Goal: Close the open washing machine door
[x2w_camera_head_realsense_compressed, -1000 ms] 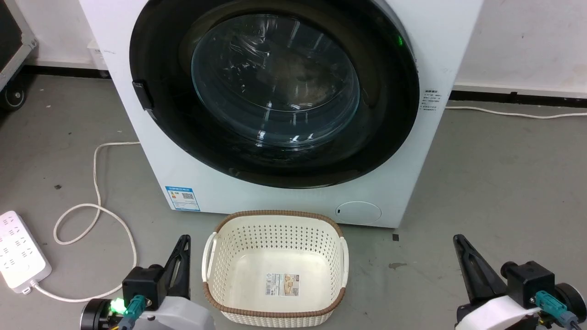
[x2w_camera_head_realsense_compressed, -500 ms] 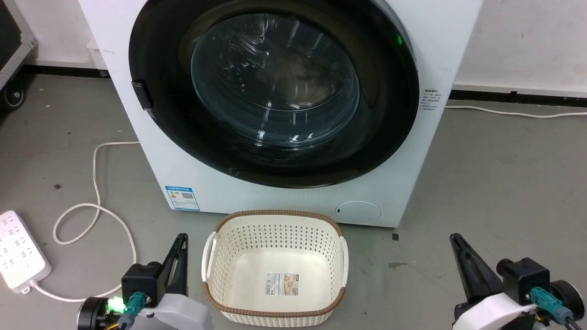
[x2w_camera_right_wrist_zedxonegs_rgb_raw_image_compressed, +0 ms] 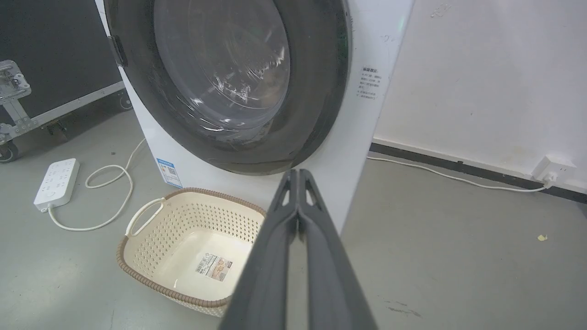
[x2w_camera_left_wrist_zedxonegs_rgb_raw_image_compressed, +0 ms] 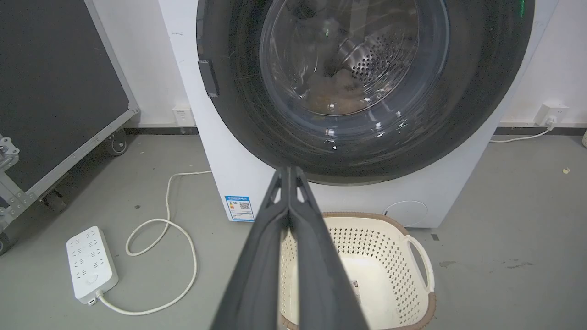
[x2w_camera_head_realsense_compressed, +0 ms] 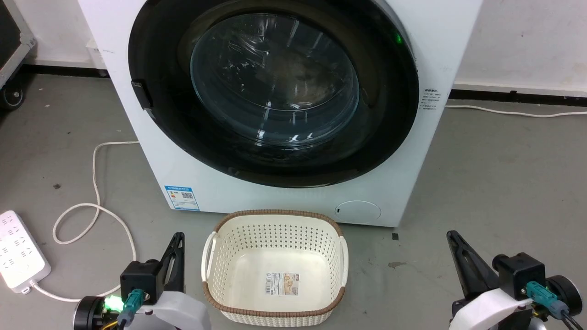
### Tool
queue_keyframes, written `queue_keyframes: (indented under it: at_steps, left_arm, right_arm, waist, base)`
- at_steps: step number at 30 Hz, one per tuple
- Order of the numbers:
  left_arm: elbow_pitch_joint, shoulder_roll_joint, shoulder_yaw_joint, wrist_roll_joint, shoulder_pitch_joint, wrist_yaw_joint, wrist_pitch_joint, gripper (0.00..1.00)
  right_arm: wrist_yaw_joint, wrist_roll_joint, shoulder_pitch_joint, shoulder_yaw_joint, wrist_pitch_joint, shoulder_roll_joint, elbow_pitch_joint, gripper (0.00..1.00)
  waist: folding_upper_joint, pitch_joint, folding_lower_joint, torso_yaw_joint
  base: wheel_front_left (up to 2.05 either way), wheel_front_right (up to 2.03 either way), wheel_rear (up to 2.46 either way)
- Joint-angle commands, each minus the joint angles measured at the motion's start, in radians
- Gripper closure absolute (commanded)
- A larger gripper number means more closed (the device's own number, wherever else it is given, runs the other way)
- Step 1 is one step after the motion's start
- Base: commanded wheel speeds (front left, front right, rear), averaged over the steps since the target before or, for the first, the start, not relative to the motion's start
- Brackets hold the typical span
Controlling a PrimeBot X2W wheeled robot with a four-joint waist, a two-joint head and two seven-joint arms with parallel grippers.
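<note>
Washing machine door (x2w_camera_head_realsense_compressed: 275,91) sits flush, facing us.
Basket (x2w_camera_head_realsense_compressed: 275,213) before it holds label (x2w_camera_head_realsense_compressed: 282,283); left end effector (x2w_camera_left_wrist_zedxonegs_rgb_raw_image_compressed: 289,170), right end effector (x2w_camera_right_wrist_zedxonegs_rgb_raw_image_compressed: 298,173) narrow.

Grey concrete floor (x2w_camera_head_realsense_compressed: 504,183), white wall (x2w_camera_head_realsense_compressed: 527,41) — black wheeled case (x2w_camera_left_wrist_zedxonegs_rgb_raw_image_compressed: 55,82) leftward.

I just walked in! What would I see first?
The huge round washing machine door, glossy black with a bulging glass middle, looks shut on the white washing machine. In front of it on the grey floor sits an empty cream laundry basket with a brown rim, and a white power strip lies to the left.
</note>
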Motion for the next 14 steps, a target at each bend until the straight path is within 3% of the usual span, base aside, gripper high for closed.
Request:
queue_keyframes:
  at_steps: [1, 14]
  left_arm:
    - [-0.007, 0.001, 0.004, 0.007, -0.015, 0.008, 0.007, 1.00]
    - [-0.011, 0.001, 0.006, 0.010, -0.015, 0.010, 0.014, 1.00]
  right_arm:
    - [-0.001, -0.006, -0.013, 0.002, 0.004, 0.006, -0.009, 1.00]
    - [-0.001, -0.008, -0.014, 0.004, 0.011, 0.006, -0.012, 1.00]
  waist:
    - [0.0000, 0.000, 0.0000, 0.000]
    - [0.0000, 0.000, 0.0000, 0.000]
  base:
    - [0.00, 0.00, 0.00]
    - [0.00, 0.00, 0.00]
